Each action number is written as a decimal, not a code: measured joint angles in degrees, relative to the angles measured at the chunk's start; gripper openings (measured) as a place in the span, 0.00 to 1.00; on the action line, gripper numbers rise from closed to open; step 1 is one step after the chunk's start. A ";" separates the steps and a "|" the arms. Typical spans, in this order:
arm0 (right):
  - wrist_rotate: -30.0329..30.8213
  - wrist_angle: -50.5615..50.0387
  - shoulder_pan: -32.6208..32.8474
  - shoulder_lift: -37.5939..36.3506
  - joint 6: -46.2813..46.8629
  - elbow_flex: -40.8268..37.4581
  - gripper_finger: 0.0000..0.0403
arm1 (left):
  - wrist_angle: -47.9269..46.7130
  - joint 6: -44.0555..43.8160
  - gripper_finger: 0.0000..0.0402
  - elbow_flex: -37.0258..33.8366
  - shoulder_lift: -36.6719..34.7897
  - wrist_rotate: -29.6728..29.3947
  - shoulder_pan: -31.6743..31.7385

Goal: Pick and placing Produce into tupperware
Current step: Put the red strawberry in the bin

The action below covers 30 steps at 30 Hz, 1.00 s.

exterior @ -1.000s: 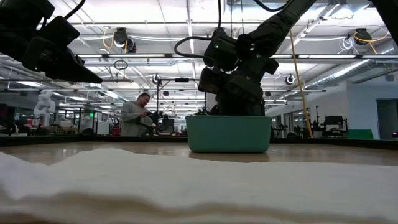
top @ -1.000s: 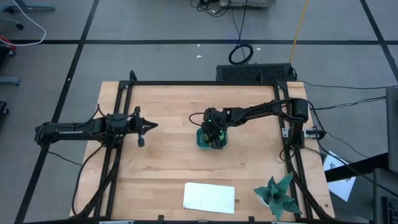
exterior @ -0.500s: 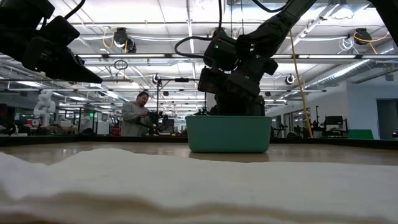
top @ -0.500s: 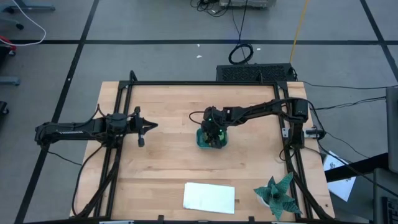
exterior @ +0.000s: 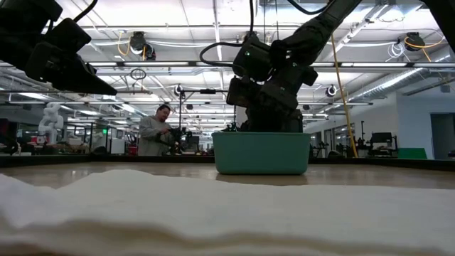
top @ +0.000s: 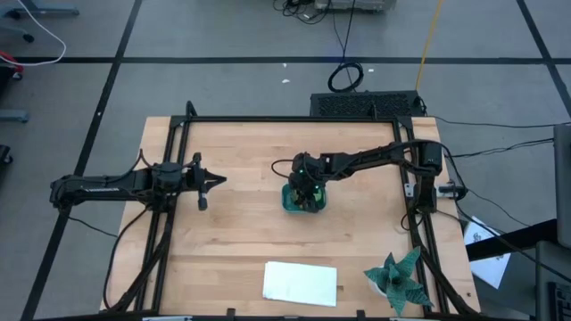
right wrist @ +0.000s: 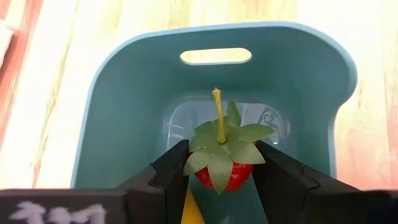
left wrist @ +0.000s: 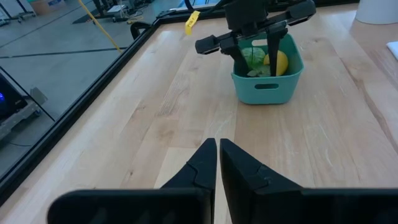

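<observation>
Red piece (right wrist: pixel 225 169) with green leafy cap and yellow stem sits between the right gripper (right wrist: pixel 219 167) fingers, gripped on both sides, inside the teal tupperware (right wrist: pixel 124 87) at mid-table. Left wrist view best shows the yellow piece (left wrist: pixel 277 62) and the green ball (left wrist: pixel 253 57) in the tub. Left gripper (left wrist: pixel 217 163) shut and empty, above the wooden table (top: pixel 232 241) on its left. Low view: a person (exterior: pixel 152 131) in the room behind. White rectangle (top: pixel 301 282) and spiky plant (top: pixel 399 278) near the front edge.

The tub (exterior: pixel 261 153) wall hides the right gripper's fingers and the produce in the low view.
</observation>
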 joint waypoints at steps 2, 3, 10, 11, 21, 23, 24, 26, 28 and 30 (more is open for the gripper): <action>-0.04 0.01 0.08 0.31 0.00 0.00 0.38 | 0.00 -0.01 0.06 0.00 -0.01 0.00 0.00; -0.05 0.09 0.11 0.83 0.00 0.00 0.38 | 0.00 -0.01 0.06 0.01 0.01 0.00 0.00; -3.02 1.15 0.06 4.76 -0.15 0.24 0.39 | 0.02 0.00 0.06 0.01 -0.01 0.00 -0.01; -3.06 1.15 0.08 4.98 -0.17 0.24 0.39 | 0.02 0.00 0.06 -0.01 0.01 0.00 0.00; -2.09 1.67 -0.19 4.83 1.11 0.17 0.54 | 0.02 -0.01 0.06 0.00 -0.01 0.00 -0.01; -0.69 1.64 0.18 4.83 1.24 0.14 0.58 | 0.01 -0.01 0.06 0.00 0.01 0.00 -0.01; -0.15 1.62 0.39 4.83 1.17 0.11 0.59 | 0.02 -0.01 0.06 0.01 0.00 0.00 -0.01; 0.27 1.60 0.68 4.83 1.07 0.11 0.61 | 0.00 0.00 0.06 0.01 -0.01 0.00 -0.01; 0.28 1.58 0.91 4.85 1.07 0.11 0.61 | 0.01 -0.02 0.06 0.01 0.00 0.00 -0.01; 0.30 1.57 0.92 4.87 1.05 0.11 0.61 | 0.00 0.00 0.06 -0.01 0.01 0.00 0.01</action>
